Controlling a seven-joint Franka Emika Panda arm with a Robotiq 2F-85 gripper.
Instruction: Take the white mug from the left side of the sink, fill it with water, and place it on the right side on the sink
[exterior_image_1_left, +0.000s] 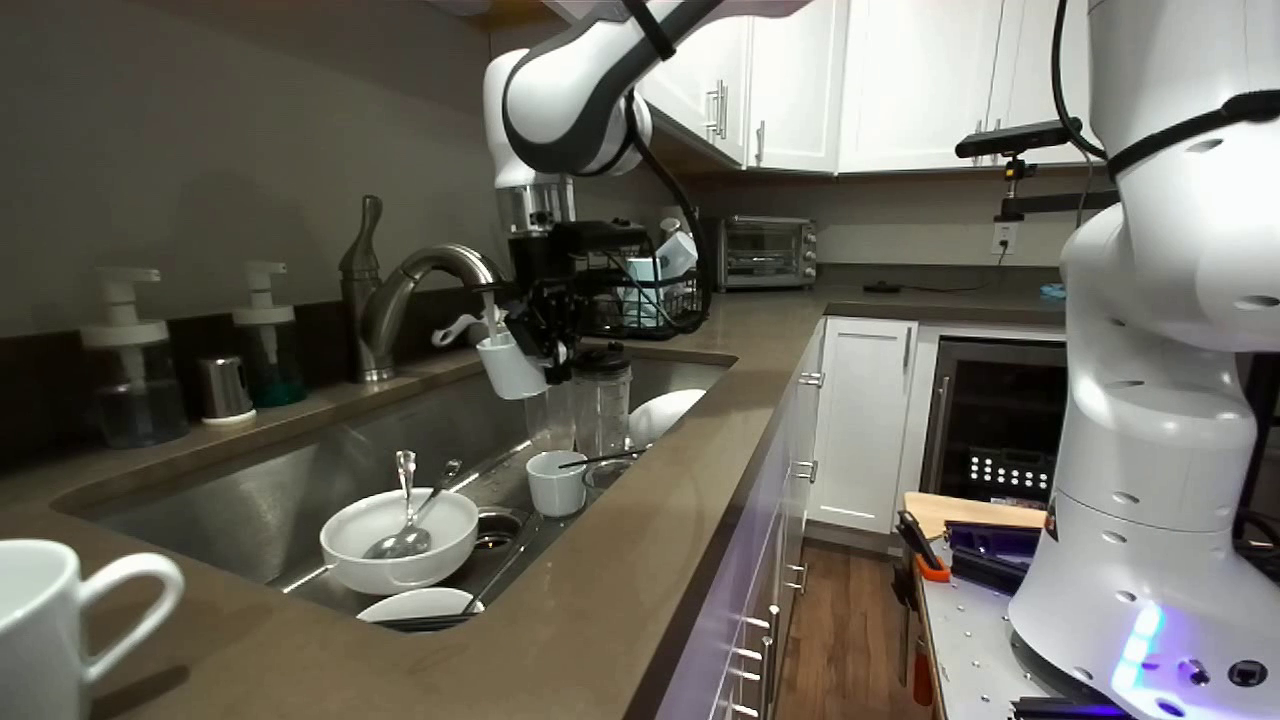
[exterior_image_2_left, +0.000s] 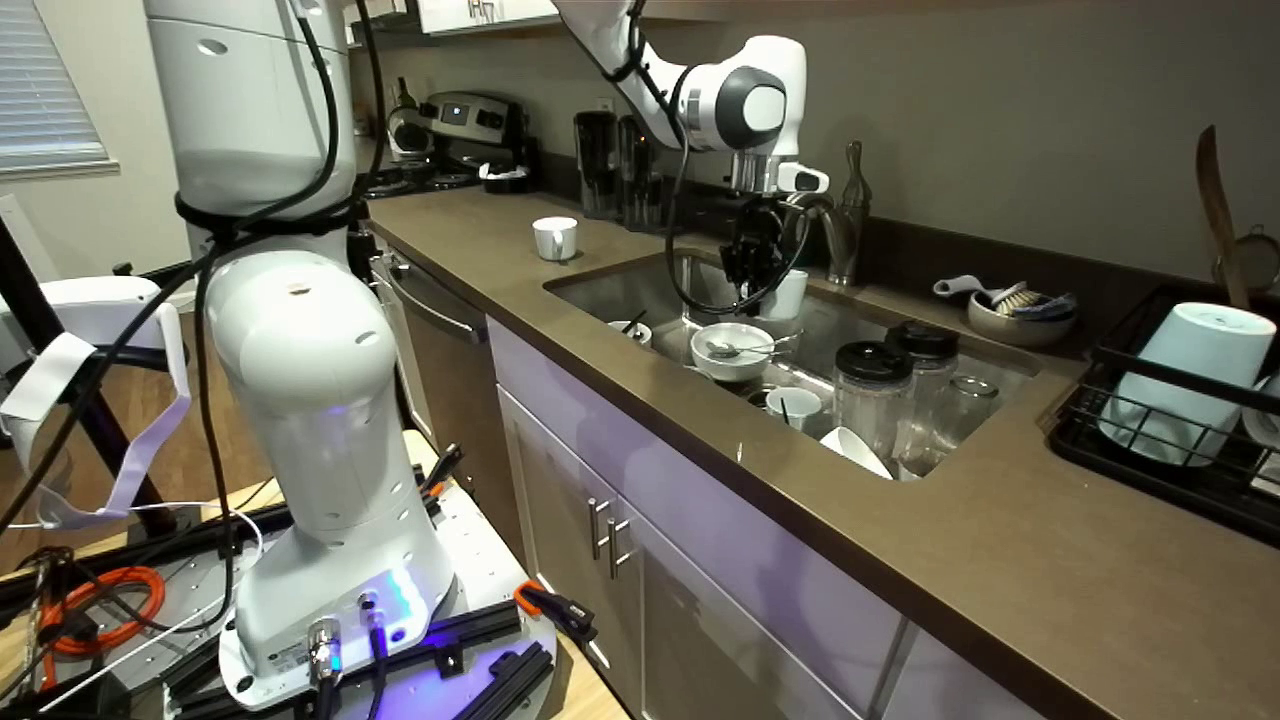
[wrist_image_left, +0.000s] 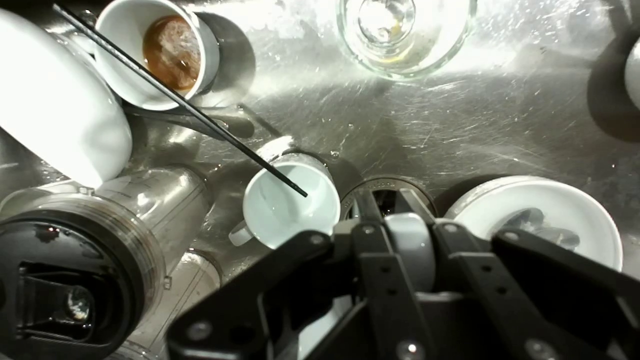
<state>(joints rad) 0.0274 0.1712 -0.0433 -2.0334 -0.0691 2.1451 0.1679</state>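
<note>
My gripper (exterior_image_1_left: 556, 362) is shut on the handle of the white mug (exterior_image_1_left: 512, 368). It holds the mug somewhat tilted, above the sink (exterior_image_1_left: 260, 515) and under the spout of the chrome faucet (exterior_image_1_left: 440, 258). A stream of water runs from the spout into the mug. The held mug also shows in an exterior view (exterior_image_2_left: 787, 296), partly behind the gripper. In the wrist view the handle (wrist_image_left: 412, 252) lies between the fingers; the mug's inside and water level are hidden. A like white mug (exterior_image_2_left: 555, 238) stands upright on the countertop, at the near left in an exterior view (exterior_image_1_left: 45, 630).
In the sink are a white bowl with spoons (exterior_image_1_left: 400, 540), a small white cup (exterior_image_1_left: 556, 484), lidded clear containers (exterior_image_2_left: 872, 395), a glass (wrist_image_left: 405, 40) and dark chopsticks (wrist_image_left: 190, 107). A black dish rack (exterior_image_2_left: 1120, 400) and soap dispensers (exterior_image_1_left: 130, 370) stand on the counter.
</note>
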